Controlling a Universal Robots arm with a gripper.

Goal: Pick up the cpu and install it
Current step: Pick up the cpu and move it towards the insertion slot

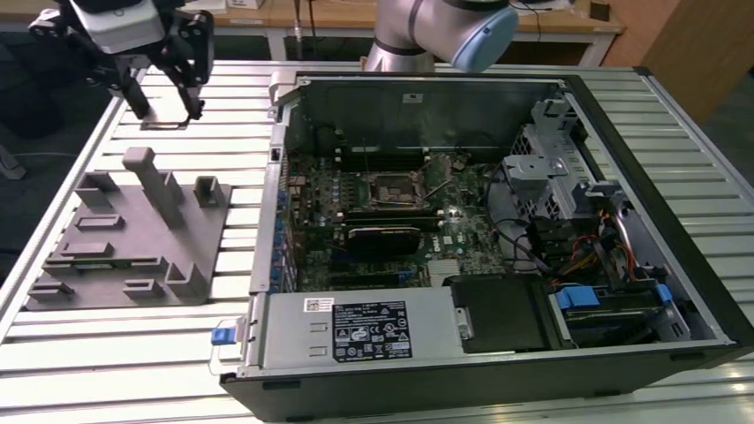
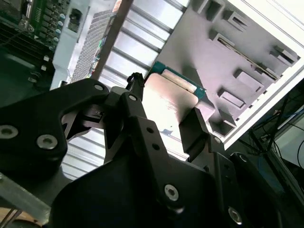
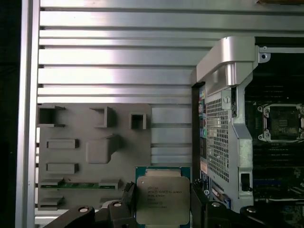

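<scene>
We see the hand (image 1: 165,113) hanging above the slatted desk (image 1: 236,88), just beyond the far edge of the grey fixture (image 1: 118,265) in the exterior view and higher than the fixture's tallest post. It is pinching the cpu (image 3: 160,199). In both wrist views the two black fingers (image 3: 128,195) press against opposite edges of the chip. Its pale metal top faces the first wrist view, with a thin green rim around it. In the second wrist view the chip's metal top catches the light and its green edge shows at the end away from the hand.

In the first wrist view the cpu hangs over the fixture's edge, where the fixture gives way to bare desk slats. The fixture's pockets and raised blocks lie beneath and beside it.

On the exterior view's right of the fixture, just beside it, the open computer case (image 1: 695,265) lies on the desk. The silver socket frame (image 1: 391,187) on its motherboard (image 1: 465,221) is well apart from the fixture and from the chip.
</scene>
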